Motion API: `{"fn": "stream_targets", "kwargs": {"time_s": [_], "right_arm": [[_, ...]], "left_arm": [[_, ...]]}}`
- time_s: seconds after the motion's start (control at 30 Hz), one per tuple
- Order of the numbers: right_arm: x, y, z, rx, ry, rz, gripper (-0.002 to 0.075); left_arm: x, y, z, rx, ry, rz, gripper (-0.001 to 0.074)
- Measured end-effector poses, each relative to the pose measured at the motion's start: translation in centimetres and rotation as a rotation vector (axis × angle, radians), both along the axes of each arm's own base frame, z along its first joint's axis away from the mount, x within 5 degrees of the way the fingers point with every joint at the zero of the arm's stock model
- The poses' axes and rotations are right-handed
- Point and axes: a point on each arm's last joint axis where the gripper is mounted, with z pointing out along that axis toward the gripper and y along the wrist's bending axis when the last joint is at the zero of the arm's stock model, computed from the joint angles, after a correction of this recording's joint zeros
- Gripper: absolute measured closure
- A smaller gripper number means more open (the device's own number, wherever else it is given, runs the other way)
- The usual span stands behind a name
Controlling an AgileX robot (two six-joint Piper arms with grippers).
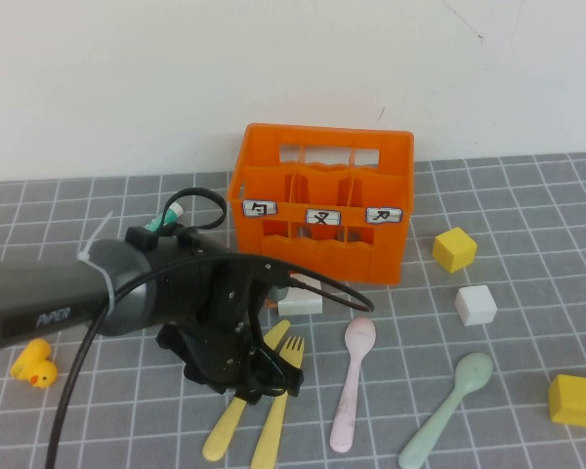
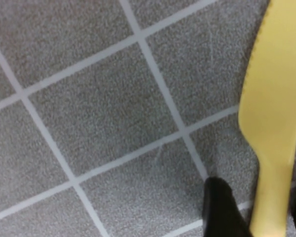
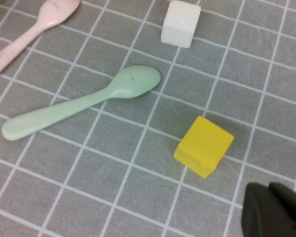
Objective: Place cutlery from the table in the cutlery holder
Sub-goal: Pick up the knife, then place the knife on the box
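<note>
The left pincer (image 1: 264,376) hides the yellow knife's (image 1: 236,408) middle; the right pincer (image 3: 274,210) is cut off

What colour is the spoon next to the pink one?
Pale mint green. The spoon shows best in the right wrist view, lying flat on the grey table.

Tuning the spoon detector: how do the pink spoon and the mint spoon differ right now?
Colour: the pink spoon is pale pink, the mint spoon pale green. Pose: the pink spoon lies nearly straight toward the cutlery holder; the mint spoon slants, bowl to the right. Place: the pink spoon is nearer the left gripper, which straddles the yellow knife; the right gripper hovers by the mint spoon. Both lie flat on the table.
</note>
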Motion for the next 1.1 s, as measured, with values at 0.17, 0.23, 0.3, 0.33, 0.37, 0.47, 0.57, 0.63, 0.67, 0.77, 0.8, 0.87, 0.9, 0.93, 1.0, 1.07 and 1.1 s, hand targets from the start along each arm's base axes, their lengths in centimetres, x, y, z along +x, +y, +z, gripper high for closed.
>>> {"fn": "stream_targets", "kwargs": {"time_s": [0.17,0.23,0.3,0.33,0.37,0.47,0.57,0.63,0.67,0.77,0.8,0.87,0.9,0.93,1.0,1.07,1.1], "right_arm": [[0.0,0.0,0.0,0.0,0.0,0.0,0.0729],[0.0,0.0,0.0,0.0,0.0,0.0,0.0729],[0.0,0.0,0.0,0.0,0.0,0.0,0.0729],[0.0,0.0,0.0,0.002,0.0,0.0,0.0729],[0.0,0.0,0.0,0.002,0.0,0.0,0.0729],[0.0,0.0,0.0,0.002,0.0,0.0,0.0729],[0.0,0.0,0.0,0.002,0.0,0.0,0.0729],[0.0,0.0,0.0,0.003,0.0,-0.002,0.0729],[0.0,0.0,0.0,0.003,0.0,-0.002,0.0729],[0.0,0.0,0.0,0.003,0.0,-0.002,0.0729],[0.0,0.0,0.0,0.004,0.001,-0.003,0.0729],[0.0,0.0,0.0,0.005,0.001,-0.003,0.0729],[0.0,0.0,0.0,0.006,0.001,-0.004,0.0729],[0.0,0.0,0.0,0.009,0.001,-0.004,0.0729],[0.0,0.0,0.0,0.011,0.0,-0.005,0.0729],[0.0,0.0,0.0,0.011,0.0,-0.005,0.0729],[0.0,0.0,0.0,0.011,0.0,-0.005,0.0729]], "left_arm": [[0.1,0.0,0.0,0.009,-0.007,-0.013,0.0521],[0.2,0.1,-0.1,0.014,-0.013,-0.019,0.0603],[0.2,0.1,-0.1,0.017,-0.014,-0.02,0.064],[0.2,0.1,-0.1,0.016,-0.014,-0.018,0.064],[0.2,0.1,-0.1,0.016,-0.014,-0.018,0.064],[0.2,0.1,-0.1,0.016,-0.014,-0.016,0.064],[0.2,0.1,0.2,0.012,-0.022,-0.015,0.064],[0.2,0.1,0.5,0.008,-0.03,-0.007,0.064],[0.2,0.2,0.8,0.008,-0.04,-0.007,0.064],[0.0,0.4,2.3,-0.007,-0.081,-0.012,0.064],[-0.1,0.5,3.0,-0.016,-0.098,-0.011,0.064],[-0.4,0.6,4.4,-0.036,-0.129,-0.009,0.064],[-0.5,0.7,5.1,-0.046,-0.145,-0.008,0.064],[-0.7,0.8,5.8,-0.055,-0.16,-0.007,0.064],[-1.0,1.0,7.1,-0.08,-0.194,-0.003,0.064],[-1.3,1.1,8.6,-0.129,-0.237,0.008,0.064],[-1.5,1.0,9.5,-0.166,-0.272,0.014,0.064]]}}
